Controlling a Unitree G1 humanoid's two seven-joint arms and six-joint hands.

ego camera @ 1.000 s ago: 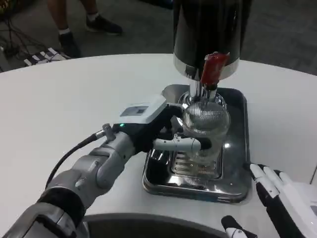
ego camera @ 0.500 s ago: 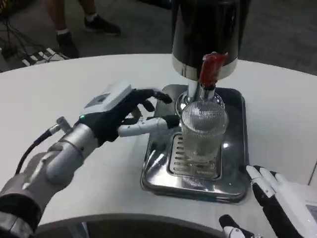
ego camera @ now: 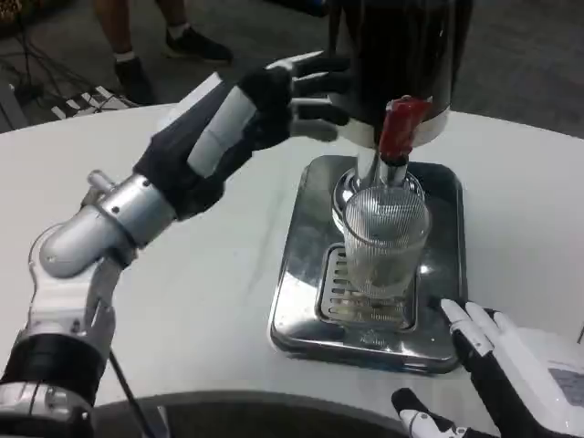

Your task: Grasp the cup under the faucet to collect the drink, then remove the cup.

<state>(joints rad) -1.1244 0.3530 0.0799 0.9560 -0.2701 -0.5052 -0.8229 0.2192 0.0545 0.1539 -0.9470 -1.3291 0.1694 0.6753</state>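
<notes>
Standing on the grate of the metal tray (ego camera: 301, 301), at the near side of the table (ego camera: 201, 301), is the ribbed cup (ego camera: 384, 239), directly under the faucet (ego camera: 398, 137) of the dark dispenser (ego camera: 401, 46); neither of my hands holds it. My left hand (ego camera: 274, 100) hangs raised beside the dispenser, fingers spread and empty, so collecting and removal look undone. My right hand (ego camera: 511, 374), cut off at the table's near edge, shows straight fingers holding nothing; whether the cup contains drink I cannot tell.

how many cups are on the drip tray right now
1: a ribbed clear cup stands on the drip tray, directly under the red faucet lever. No other cup is visible.
</notes>
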